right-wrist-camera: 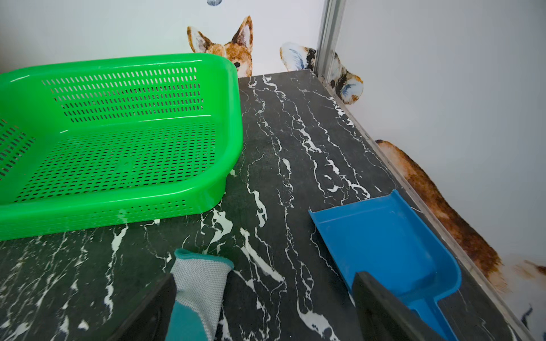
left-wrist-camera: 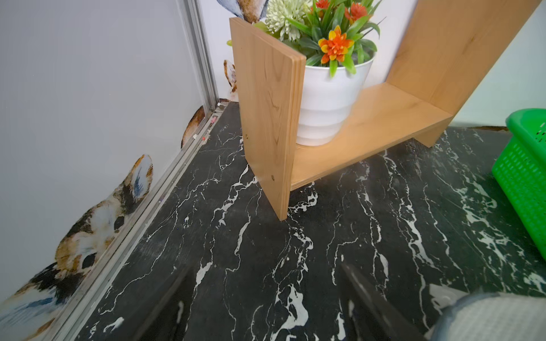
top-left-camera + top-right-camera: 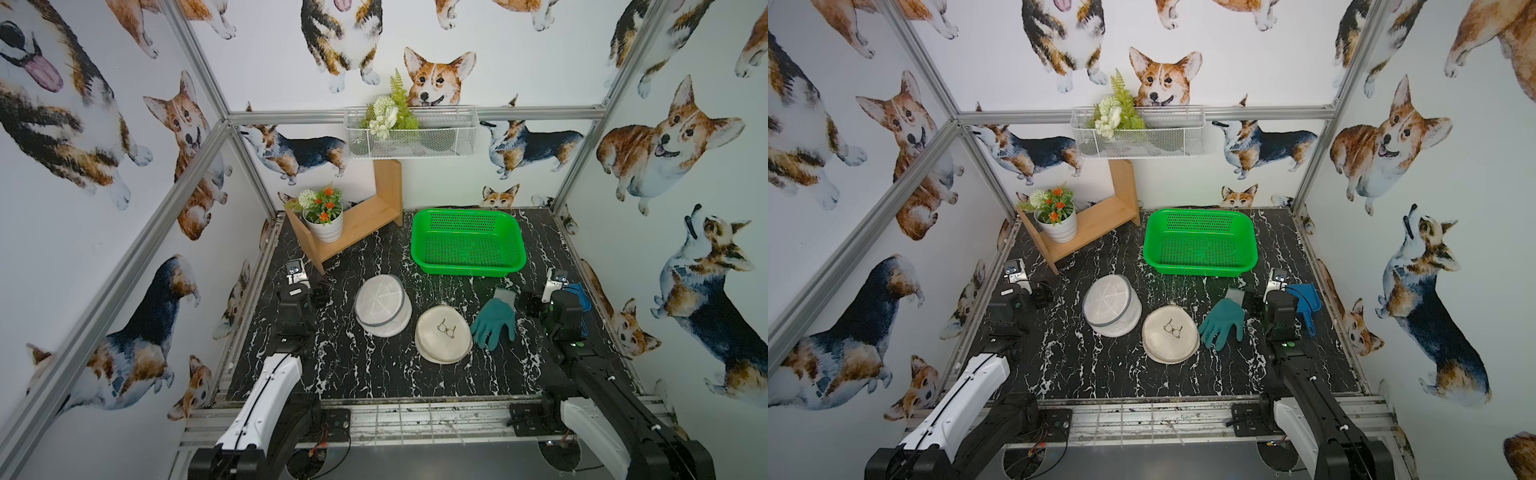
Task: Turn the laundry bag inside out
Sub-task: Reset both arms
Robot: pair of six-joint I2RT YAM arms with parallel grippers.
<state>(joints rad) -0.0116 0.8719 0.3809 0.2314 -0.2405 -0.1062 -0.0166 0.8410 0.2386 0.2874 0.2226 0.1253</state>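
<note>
The laundry bag (image 3: 382,305) (image 3: 1112,305) is a white mesh cylinder with a grey rim, lying on the black marble table left of centre; its edge shows in the left wrist view (image 2: 490,319). My left gripper (image 3: 320,296) (image 3: 1042,297) (image 2: 266,301) hovers just left of the bag, open, with only bare table between its fingers. My right gripper (image 3: 530,305) (image 3: 1252,301) (image 1: 266,307) is open at the right, by the cuff of a teal glove (image 3: 494,320) (image 1: 201,283), which lies on the table below without being gripped.
A flat round cream mesh disc (image 3: 444,338) with glasses (image 3: 446,328) on it lies beside the bag. A green basket (image 3: 461,269) stands behind. A blue scoop (image 3: 1306,301) lies by the right wall. A wooden shelf (image 3: 365,220) holds a flower pot (image 3: 324,224) at the back left.
</note>
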